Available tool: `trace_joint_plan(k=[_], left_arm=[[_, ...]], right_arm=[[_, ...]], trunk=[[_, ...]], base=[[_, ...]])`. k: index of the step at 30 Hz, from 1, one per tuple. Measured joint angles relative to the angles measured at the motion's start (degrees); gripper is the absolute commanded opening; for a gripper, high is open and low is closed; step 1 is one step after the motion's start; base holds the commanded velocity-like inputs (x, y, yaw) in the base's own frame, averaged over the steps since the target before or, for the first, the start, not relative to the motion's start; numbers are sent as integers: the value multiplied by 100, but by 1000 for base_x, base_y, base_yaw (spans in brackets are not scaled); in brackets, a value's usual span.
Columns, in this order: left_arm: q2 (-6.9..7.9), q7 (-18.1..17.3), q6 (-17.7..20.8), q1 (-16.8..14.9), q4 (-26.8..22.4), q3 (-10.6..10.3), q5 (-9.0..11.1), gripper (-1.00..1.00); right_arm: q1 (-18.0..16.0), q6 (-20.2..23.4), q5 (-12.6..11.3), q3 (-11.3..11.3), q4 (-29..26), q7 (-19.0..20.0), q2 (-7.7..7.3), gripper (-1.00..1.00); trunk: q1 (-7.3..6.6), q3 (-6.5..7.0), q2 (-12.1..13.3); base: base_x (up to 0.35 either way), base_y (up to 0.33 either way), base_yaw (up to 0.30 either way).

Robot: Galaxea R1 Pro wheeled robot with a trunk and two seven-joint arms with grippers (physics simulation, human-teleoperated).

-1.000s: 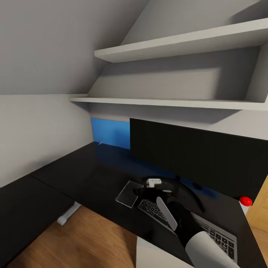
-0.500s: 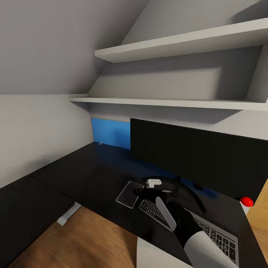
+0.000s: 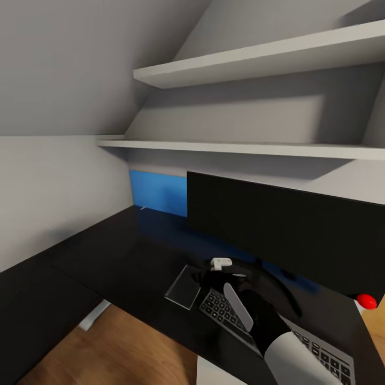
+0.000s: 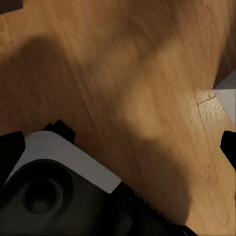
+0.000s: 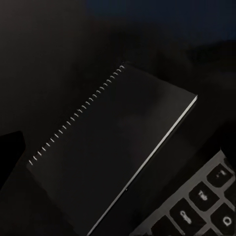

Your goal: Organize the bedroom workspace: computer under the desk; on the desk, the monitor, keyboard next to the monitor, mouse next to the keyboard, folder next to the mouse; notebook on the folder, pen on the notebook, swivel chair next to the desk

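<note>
Head view: black right gripper [image 3: 222,275] poised over the black L-shaped desk [image 3: 133,256], thin dark spiral-bound notebook [image 3: 183,289] just beside, slim silver-grey keyboard [image 3: 224,313] beneath. Jaw opening impossible to tell.

Left wrist view: wooden floor [image 4: 147,98].

Right wrist view: notebook [image 5: 113,147] ahead, keyboard [image 5: 201,201] adjacent. Risk: snagging keys while descending.

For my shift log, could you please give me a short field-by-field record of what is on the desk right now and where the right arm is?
desk: black top, wooden floor beneath
monitor: upright on the desk, screen dark
keyboard: flat on the desk in front of the monitor, partly covered by the right arm
notebook: flat on the desk beside the keyboard's end, spiral edge visible
right gripper: over the keyboard's end near the notebook, jaw state unclear
blue wall panel: behind the monitor
</note>
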Motion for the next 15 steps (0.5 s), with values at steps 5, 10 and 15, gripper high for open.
trace_joint_plan(k=[5,10,15], left_arm=[[-42,6,-55,5,98,-15,-15,100],[-43,10,-88,5,100,-8,-8,100],[-26,-16,-223,11,101,-6,19,100]], right_arm=[[-17,15,1,2,362,-71,167,100],[-19,2,-22,6,510,-628,352,100],[-24,0,-32,8,528,-724,382,100]], trunk=[[3,0,0],[3,0,1],[3,0,1]], base=[[76,0,0],[7,0,0],[9,2,0]])
